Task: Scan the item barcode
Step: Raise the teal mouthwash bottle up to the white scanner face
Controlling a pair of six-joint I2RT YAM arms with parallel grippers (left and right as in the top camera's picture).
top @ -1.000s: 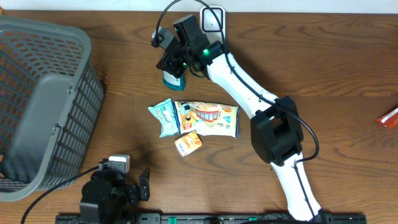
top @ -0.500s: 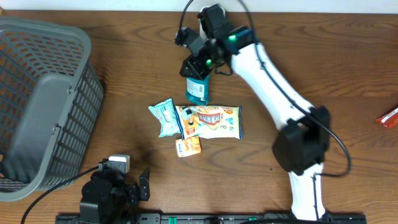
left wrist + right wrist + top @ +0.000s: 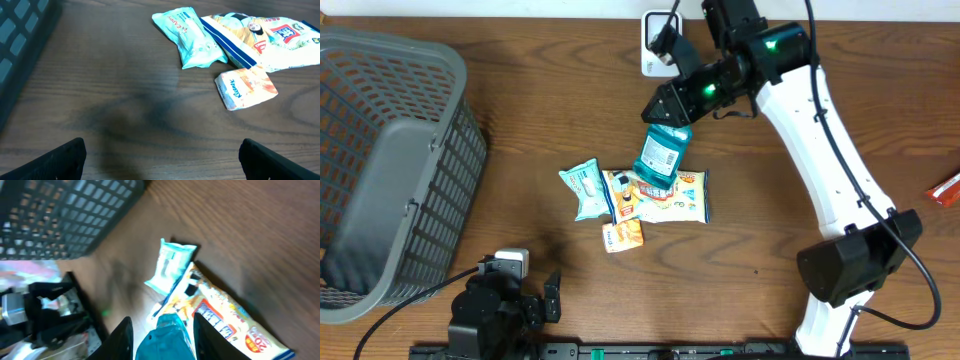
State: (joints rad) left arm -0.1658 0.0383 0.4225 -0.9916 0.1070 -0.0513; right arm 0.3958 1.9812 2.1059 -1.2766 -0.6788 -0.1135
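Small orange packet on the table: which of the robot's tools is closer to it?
Left. The open left tool sits in front of the small orange packet; the right tool, gripping a teal bottle, hangs beyond the snack bags.

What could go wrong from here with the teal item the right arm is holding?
The right fingers pinch the teal item only at one end, so it may slip and fall. It hangs tilted above the snack bag, so a low swing might knock that bag.
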